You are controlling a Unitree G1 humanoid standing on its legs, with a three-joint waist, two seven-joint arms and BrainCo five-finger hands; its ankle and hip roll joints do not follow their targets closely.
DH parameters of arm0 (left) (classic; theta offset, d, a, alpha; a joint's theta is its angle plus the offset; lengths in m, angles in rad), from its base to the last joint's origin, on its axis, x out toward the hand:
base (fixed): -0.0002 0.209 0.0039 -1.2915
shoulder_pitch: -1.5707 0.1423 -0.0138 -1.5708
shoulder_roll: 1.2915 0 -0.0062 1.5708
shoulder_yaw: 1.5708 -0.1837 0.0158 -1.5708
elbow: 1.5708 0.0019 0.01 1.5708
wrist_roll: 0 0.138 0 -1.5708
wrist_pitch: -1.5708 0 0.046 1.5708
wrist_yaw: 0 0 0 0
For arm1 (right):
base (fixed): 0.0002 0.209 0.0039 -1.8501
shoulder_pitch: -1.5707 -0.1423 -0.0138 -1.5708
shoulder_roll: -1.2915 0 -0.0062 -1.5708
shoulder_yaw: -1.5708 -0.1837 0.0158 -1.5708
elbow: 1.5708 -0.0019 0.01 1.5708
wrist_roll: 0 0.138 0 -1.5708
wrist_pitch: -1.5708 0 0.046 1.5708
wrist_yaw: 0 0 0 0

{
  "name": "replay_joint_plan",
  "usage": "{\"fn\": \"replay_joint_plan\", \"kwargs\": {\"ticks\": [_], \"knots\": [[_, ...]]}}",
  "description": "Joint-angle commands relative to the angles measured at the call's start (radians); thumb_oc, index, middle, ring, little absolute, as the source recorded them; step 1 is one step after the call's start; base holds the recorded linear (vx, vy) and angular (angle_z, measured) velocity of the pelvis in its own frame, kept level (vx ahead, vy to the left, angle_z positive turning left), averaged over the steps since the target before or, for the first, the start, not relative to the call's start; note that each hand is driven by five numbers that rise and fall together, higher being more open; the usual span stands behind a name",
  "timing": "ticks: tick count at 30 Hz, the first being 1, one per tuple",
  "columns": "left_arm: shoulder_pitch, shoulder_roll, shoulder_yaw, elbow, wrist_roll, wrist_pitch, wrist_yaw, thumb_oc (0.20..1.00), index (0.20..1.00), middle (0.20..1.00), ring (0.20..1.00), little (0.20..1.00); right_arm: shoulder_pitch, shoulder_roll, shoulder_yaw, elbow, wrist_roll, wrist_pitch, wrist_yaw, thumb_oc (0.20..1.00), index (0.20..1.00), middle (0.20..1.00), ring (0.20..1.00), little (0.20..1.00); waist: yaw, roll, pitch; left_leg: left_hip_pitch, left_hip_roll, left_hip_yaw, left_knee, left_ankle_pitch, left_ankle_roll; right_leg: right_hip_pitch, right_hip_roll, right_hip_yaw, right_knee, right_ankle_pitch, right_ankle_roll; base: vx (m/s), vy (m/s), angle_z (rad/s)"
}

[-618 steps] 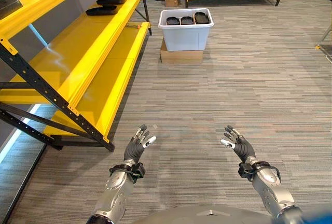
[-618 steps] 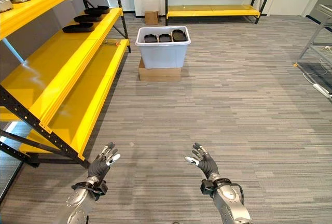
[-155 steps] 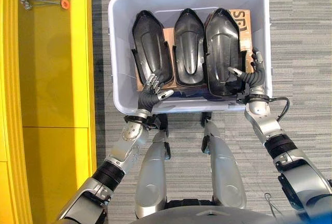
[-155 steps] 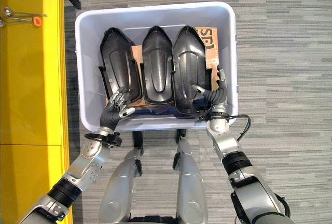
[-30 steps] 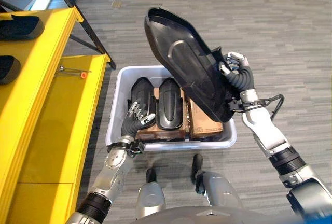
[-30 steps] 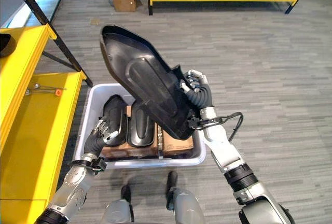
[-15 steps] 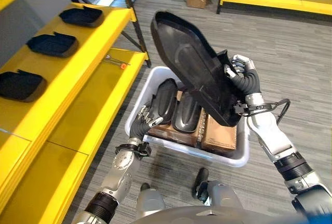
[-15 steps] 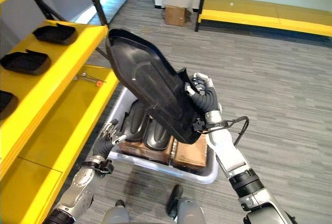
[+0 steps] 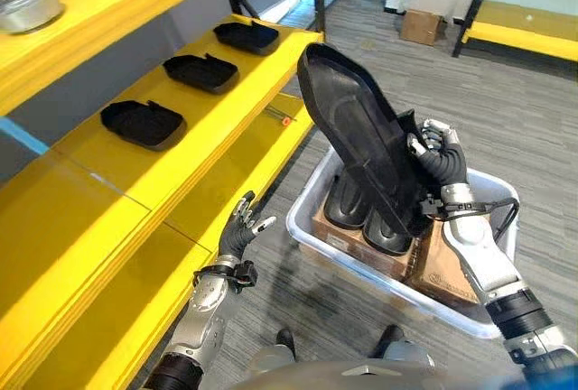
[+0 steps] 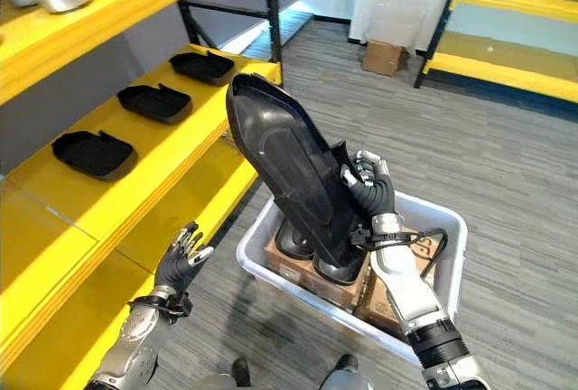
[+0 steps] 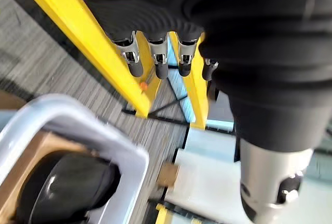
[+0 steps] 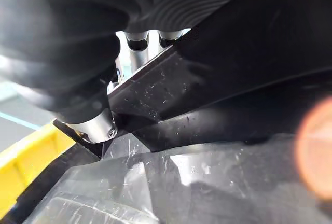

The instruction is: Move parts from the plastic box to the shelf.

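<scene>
Right hand (image 10: 368, 193) gripping one black part (image 10: 291, 173) by its lower edge, fingers curled round the rim, thumb clamped on the near face as seen in the right wrist view. Holding it lifted clear above the plastic box (image 10: 433, 212), long axis tilted steeply, broad end high and leaning toward the shelf (image 10: 172, 151), narrow end down by the wrist. Two more parts (image 10: 318, 259) lying in the plastic box beside cardboard cartons (image 9: 441, 264).

Left hand (image 10: 180, 259) hanging empty between the plastic box and the shelf, fingers spread and relaxed, nearer the shelf than the loaded hand.

Three similar black trays (image 10: 90, 153) sitting in a row on the shelf's middle level, bare yellow surface showing nearer than the closest one.

Judging the coming move: carrying the part away from the plastic box toward the shelf's free stretch, then laying the long axis down flat. Likely needing the left hand to take the raised end, since the single grip sits far from it.
</scene>
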Motion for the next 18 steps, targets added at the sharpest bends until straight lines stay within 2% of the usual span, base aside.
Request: {"fn": "replay_joint_plan", "kwargs": {"ticks": [1,2,4,5,6,8,9,10,11,12,13,15,18], "knots": [[-0.029,0.066,0.019,-0.102,0.046,-0.048,-0.002,1.0,1.0,1.0,1.0,1.0,-0.08,0.02,-0.019,-0.054,-0.017,-0.041,-0.01,0.2,0.2,0.2,0.2,0.2,0.008,-0.05,0.006,-0.071,-0.003,0.001,0.062,-0.045,0.012,0.124,-0.054,0.03,-0.121,0.105,0.128,-0.01,0.338,0.6],[-0.035,0.07,0.019,-0.105,0.049,-0.049,0.003,1.0,1.0,1.0,1.0,1.0,-0.092,0.028,-0.016,-0.05,-0.016,-0.037,-0.017,0.2,0.2,0.2,0.2,0.2,0.021,-0.057,0.016,-0.099,-0.033,-0.017,0.106,-0.066,0.022,0.13,-0.08,0.021,-0.118,0.133,0.14,-0.03,0.298,0.71],[-0.044,0.077,0.02,-0.11,0.05,-0.052,0.001,1.0,1.0,1.0,1.0,1.0,-0.105,0.037,-0.015,-0.047,-0.02,-0.033,-0.021,0.2,0.2,0.2,0.2,0.2,0.029,-0.061,0.027,-0.144,-0.056,-0.033,0.183,-0.107,0.035,0.137,-0.11,0.015,-0.125,0.165,0.155,-0.03,0.284,0.84],[-0.043,0.075,0.021,-0.108,0.05,-0.054,0.002,1.0,1.0,1.0,1.0,1.0,-0.11,0.042,-0.013,-0.043,-0.02,-0.03,-0.021,0.2,0.2,0.2,0.2,0.2,0.031,-0.06,0.026,-0.143,-0.065,-0.035,0.182,-0.115,0.042,0.137,-0.114,0.018,-0.127,0.173,0.156,0.01,0.346,0.66],[-0.044,0.083,0.027,-0.11,0.059,-0.056,0.005,1.0,1.0,1.0,1.0,1.0,-0.123,0.057,-0.008,-0.028,-0.012,-0.03,-0.025,0.2,0.2,0.2,0.2,0.2,0.039,-0.06,0.024,-0.139,-0.084,-0.038,0.173,-0.12,0.057,0.132,-0.122,0.045,-0.127,0.194,0.159,0.04,0.315,0.58],[-0.047,0.093,0.038,-0.104,0.076,-0.054,0.013,1.0,1.0,1.0,1.0,1.0,-0.116,0.069,-0.005,-0.019,0.001,-0.032,-0.021,0.2,0.2,0.2,0.2,0.2,0.034,-0.06,0.016,-0.124,-0.098,-0.054,0.145,-0.114,0.069,0.125,-0.11,0.107,-0.121,0.198,0.153,0.03,0.229,0.17],[-0.051,0.101,0.042,-0.093,0.085,-0.056,0.02,1.0,1.0,1.0,1.0,1.0,-0.111,0.07,-0.005,-0.02,0.005,-0.034,-0.012,0.2,0.2,0.2,0.2,0.2,0.013,-0.062,0.016,-0.123,-0.109,-0.067,0.117,-0.082,0.081,0.097,-0.079,0.201,-0.122,0.2,0.123,0.0,0.144,0.14],[-0.056,0.106,0.049,-0.084,0.09,-0.061,0.023,1.0,1.0,1.0,1.0,1.0,-0.106,0.069,-0.003,-0.024,0.008,-0.033,-0.002,0.2,0.2,0.2,0.2,0.2,-0.006,-0.059,0.011,-0.114,-0.109,-0.081,0.084,-0.062,0.085,0.053,-0.025,0.319,-0.113,0.174,0.104,-0.02,0.095,0.2],[-0.056,0.106,0.049,-0.084,0.09,-0.062,0.023,1.0,1.0,1.0,1.0,1.0,-0.105,0.069,-0.003,-0.024,0.008,-0.033,-0.002,0.2,0.2,0.2,0.2,0.2,-0.005,-0.059,0.01,-0.115,-0.109,-0.08,0.083,-0.062,0.085,0.051,-0.025,0.321,-0.113,0.174,0.104,0.08,0.148,0.46],[-0.07,0.109,0.053,-0.066,0.104,-0.064,0.023,1.0,1.0,1.0,1.0,1.0,-0.081,0.05,-0.012,-0.044,0.025,-0.044,0.023,0.2,0.2,0.2,0.2,0.2,-0.041,-0.053,0.013,-0.086,-0.111,-0.114,0.031,-0.031,0.091,0.007,0.12,0.497,-0.079,0.067,0.07,0.1,0.144,0.35],[-0.07,0.106,0.055,-0.059,0.11,-0.059,0.017,1.0,1.0,1.0,1.0,1.0,-0.056,0.041,-0.022,-0.049,0.035,-0.051,0.035,0.2,0.2,0.2,0.2,0.2,-0.06,-0.055,0.012,-0.069,-0.115,-0.133,0.006,-0.021,0.094,-0.005,0.19,0.551,-0.055,0.012,0.052,0.12,0.161,0.38],[-0.055,0.103,0.062,-0.068,0.123,-0.057,0.007,1.0,1.0,1.0,1.0,1.0,-0.024,0.034,-0.034,-0.058,0.048,-0.061,0.051,0.2,0.2,0.2,0.2,0.2,-0.071,-0.062,0.006,-0.052,-0.128,-0.147,-0.026,-0.005,0.1,-0.021,0.258,0.574,-0.051,-0.006,0.031,0.07,0.051,0.6],[-0.036,0.103,0.072,-0.078,0.139,-0.051,0.008,1.0,1.0,1.0,1.0,1.0,-0.007,0.04,-0.048,-0.054,0.052,-0.068,0.053,0.2,0.2,0.2,0.2,0.2,-0.076,-0.081,0.003,-0.038,-0.139,-0.151,-0.048,0.003,0.101,-0.059,0.329,0.562,-0.106,0.017,0.019,0.04,-0.02,0.13]]}}
